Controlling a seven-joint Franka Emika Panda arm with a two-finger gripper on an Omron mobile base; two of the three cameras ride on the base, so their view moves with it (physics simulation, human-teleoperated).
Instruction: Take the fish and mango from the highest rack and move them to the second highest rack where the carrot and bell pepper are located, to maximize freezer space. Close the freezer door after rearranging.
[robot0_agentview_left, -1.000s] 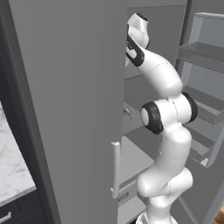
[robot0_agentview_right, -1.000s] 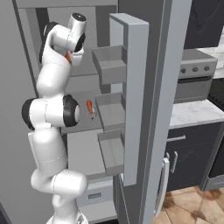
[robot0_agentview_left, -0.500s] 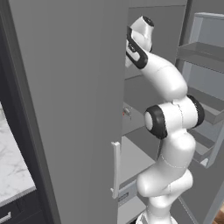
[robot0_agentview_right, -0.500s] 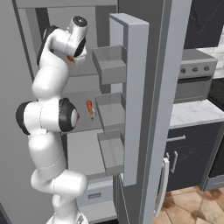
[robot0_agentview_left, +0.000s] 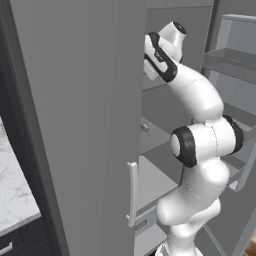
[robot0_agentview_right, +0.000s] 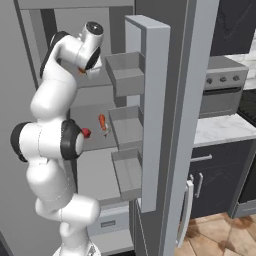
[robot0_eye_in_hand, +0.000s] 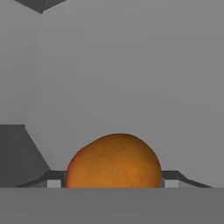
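Orange mango (robot0_eye_in_hand: 113, 161) sits between the two dark fingers (robot0_eye_in_hand: 53, 180), which stand apart at either side of it; they hold it. Against the freezer door (robot0_agentview_right: 150, 115), the mango is inside, held over the highest rack (robot0_agentview_right: 100, 80), above the carrot (robot0_agentview_right: 102, 122).

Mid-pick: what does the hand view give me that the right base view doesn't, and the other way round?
Hand view: the mango close up, a dark fingertip at each side; it is held. Right base view: carrot and bell pepper on the second highest rack, and the freezer door open. Both: the mango, just an orange sliver by the hand in the base view.
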